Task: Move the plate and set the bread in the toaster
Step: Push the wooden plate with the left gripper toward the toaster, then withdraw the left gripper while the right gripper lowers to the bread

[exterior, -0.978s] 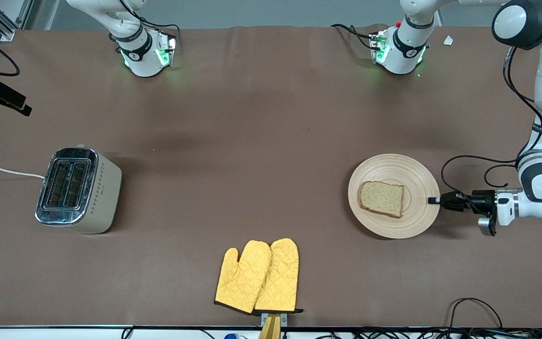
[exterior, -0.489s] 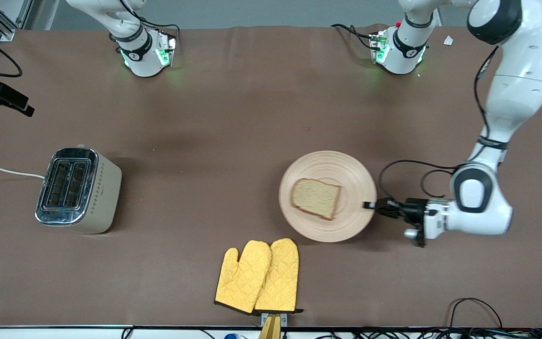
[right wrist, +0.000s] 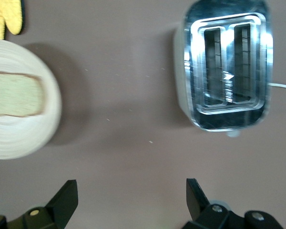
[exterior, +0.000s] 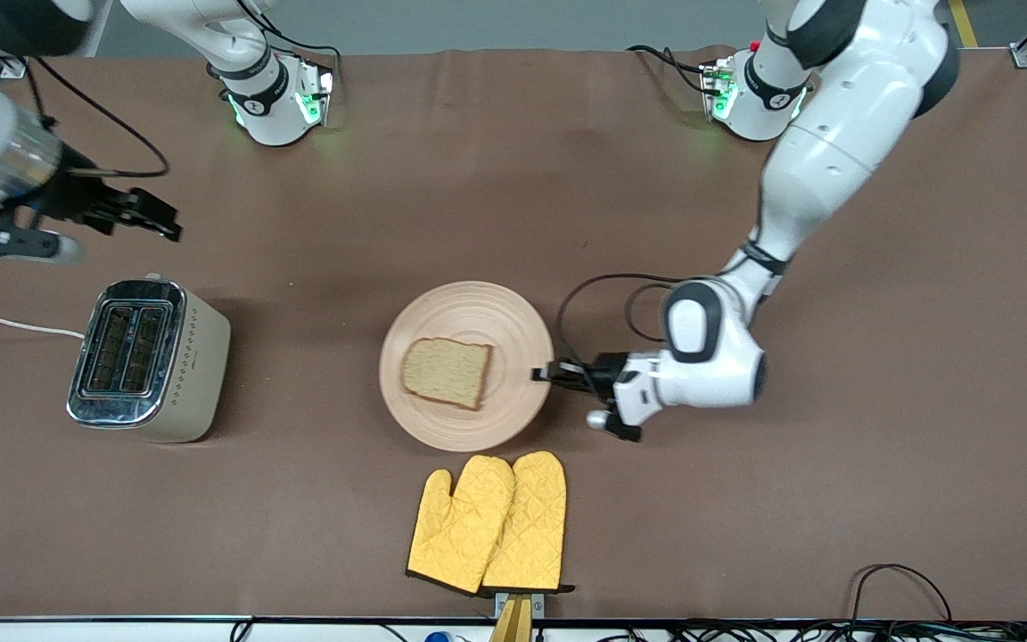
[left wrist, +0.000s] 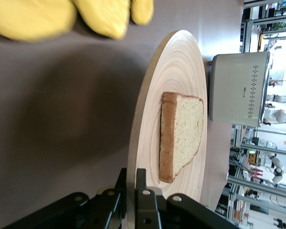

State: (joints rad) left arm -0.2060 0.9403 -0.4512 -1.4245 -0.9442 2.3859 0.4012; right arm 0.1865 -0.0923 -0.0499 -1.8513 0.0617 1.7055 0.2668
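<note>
Plate [exterior: 467, 366]: right of toaster [exterior: 150, 359], at left arm's end, bread [exterior: 447, 373] on it. Left gripper [exterior: 542, 374]: clamped on plate rim. Right gripper [exterior: 161, 220]: spread wide, empty, above table by toaster. Advice: carry level, gently.

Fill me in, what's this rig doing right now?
The left gripper is shut on the rim of the plate, which is held above the table with the bread lying on it, just farther from the front camera than the yellow oven mitts. The right gripper is open in the air close to the toaster. Both toaster slots are empty, so the bread is not yet loaded.
</note>
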